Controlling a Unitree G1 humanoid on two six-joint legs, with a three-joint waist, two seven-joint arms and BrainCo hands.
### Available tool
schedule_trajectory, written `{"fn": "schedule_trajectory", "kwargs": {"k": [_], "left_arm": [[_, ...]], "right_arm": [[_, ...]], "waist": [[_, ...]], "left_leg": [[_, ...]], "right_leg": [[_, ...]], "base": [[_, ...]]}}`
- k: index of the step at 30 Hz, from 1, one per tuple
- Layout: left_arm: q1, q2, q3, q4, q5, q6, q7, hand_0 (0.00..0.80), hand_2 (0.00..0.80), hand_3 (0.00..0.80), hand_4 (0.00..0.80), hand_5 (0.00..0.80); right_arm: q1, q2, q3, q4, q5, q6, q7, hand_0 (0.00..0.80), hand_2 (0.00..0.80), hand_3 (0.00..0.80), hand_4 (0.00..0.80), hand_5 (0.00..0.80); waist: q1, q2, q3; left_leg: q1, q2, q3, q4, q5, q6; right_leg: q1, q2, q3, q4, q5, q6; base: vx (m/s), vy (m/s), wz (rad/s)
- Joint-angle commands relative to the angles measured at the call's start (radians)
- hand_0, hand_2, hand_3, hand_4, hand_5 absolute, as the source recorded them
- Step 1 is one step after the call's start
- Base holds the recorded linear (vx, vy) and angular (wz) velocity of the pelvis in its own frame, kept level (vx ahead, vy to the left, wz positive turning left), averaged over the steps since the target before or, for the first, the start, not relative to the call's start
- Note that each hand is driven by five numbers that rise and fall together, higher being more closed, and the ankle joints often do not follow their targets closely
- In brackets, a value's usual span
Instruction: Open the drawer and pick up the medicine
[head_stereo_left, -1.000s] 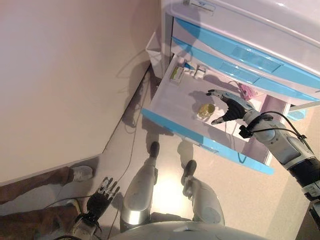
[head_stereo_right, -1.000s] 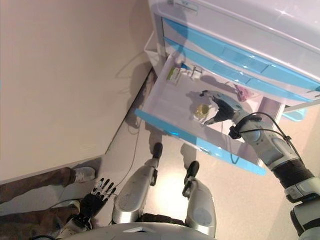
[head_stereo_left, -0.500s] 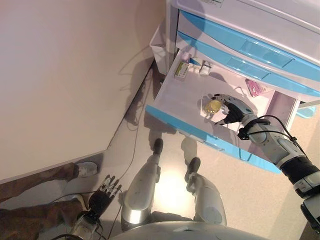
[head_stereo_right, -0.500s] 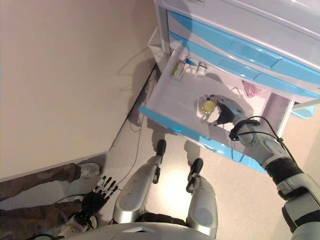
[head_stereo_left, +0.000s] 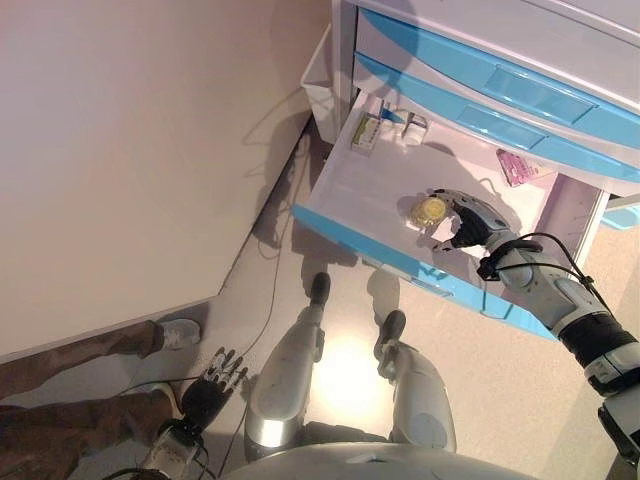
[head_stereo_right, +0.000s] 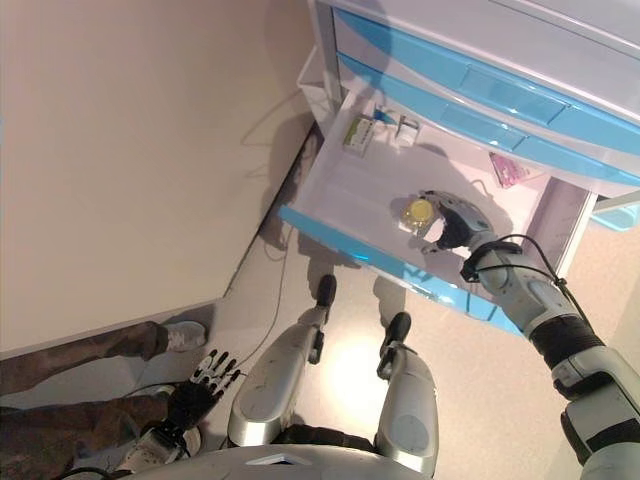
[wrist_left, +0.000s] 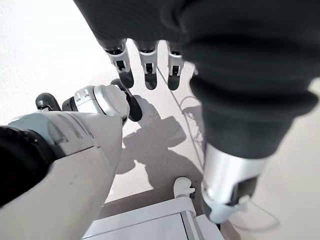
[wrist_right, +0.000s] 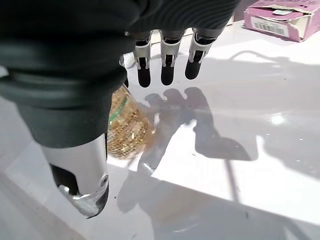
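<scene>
From the left eye view I see the drawer (head_stereo_left: 372, 190) pulled well out of the white and blue cabinet (head_stereo_left: 480, 60), its blue front edge toward me and plenty of bare white floor inside around the middle. My right hand (head_stereo_left: 468, 222) reaches in over that front edge, with the medicine bottle (head_stereo_left: 428, 210), a clear bottle with yellow-gold contents, just beside its fingers. A small green and white box (head_stereo_left: 365, 133) sits in the drawer's back left corner, and a pink box (head_stereo_left: 516, 167) lies at the back right under the closed drawer above; both are well apart from the hand. My left hand (head_stereo_left: 212, 379) hangs low by the floor, fingers spread and straight, holding nothing, near a person's shoe (head_stereo_left: 177, 333). The right eye view shows the same layout, with the bottle (head_stereo_right: 418, 211) against the right hand (head_stereo_right: 452, 225). In the left wrist view the left hand's fingers (wrist_left: 145, 62) point straight down over bare floor. In the right wrist view the right hand's fingers (wrist_right: 168, 62) are extended and the thumb (wrist_right: 82, 172) stands apart, with the bottle (wrist_right: 125, 125) lying in the gap between them on the drawer floor; I cannot tell whether anything touches it, and nothing closes around it.
</scene>
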Motion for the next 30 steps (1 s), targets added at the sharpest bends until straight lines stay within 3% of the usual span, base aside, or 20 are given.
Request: {"fn": "schedule_trajectory", "kwargs": {"k": [1,20,30], "left_arm": [[0.037,0.001,-0.042,-0.015,0.009,-0.004,0.013,0.0,0.0,0.0,0.0,0.0],[0.052,-0.008,-0.051,-0.031,0.003,-0.001,0.016,0.0,0.0,0.0,0.0,0.0],[0.063,-0.006,-0.048,-0.046,-0.005,0.005,0.022,0.0,0.0,0.0,0.0,0.0]], "right_arm": [[-0.043,-0.002,0.04,-0.019,0.006,-0.038,-0.041,0.0,0.0,0.0,0.0,0.0],[-0.102,0.009,0.037,-0.007,0.001,-0.021,-0.145,0.0,0.0,0.0,0.0,0.0],[-0.139,-0.007,0.044,-0.027,-0.02,-0.018,-0.104,0.0,0.0,0.0,0.0,0.0]], "waist": [[0.012,-0.012,-0.047],[0.026,-0.004,-0.043],[0.035,-0.009,-0.045]], "left_leg": [[-0.032,0.021,0.022,0.136,-0.138,-0.032],[-0.028,0.016,0.013,0.137,-0.139,-0.029],[-0.018,0.02,0.014,0.128,-0.136,-0.026]], "right_leg": [[-0.037,-0.047,0.005,-0.059,0.106,0.03],[-0.042,-0.055,0.0,-0.047,0.108,0.035],[-0.032,-0.055,-0.001,-0.049,0.11,0.037]], "base": [[0.0,0.0,0.0],[0.002,0.002,0.01],[0.0,0.0,0.0]]}}
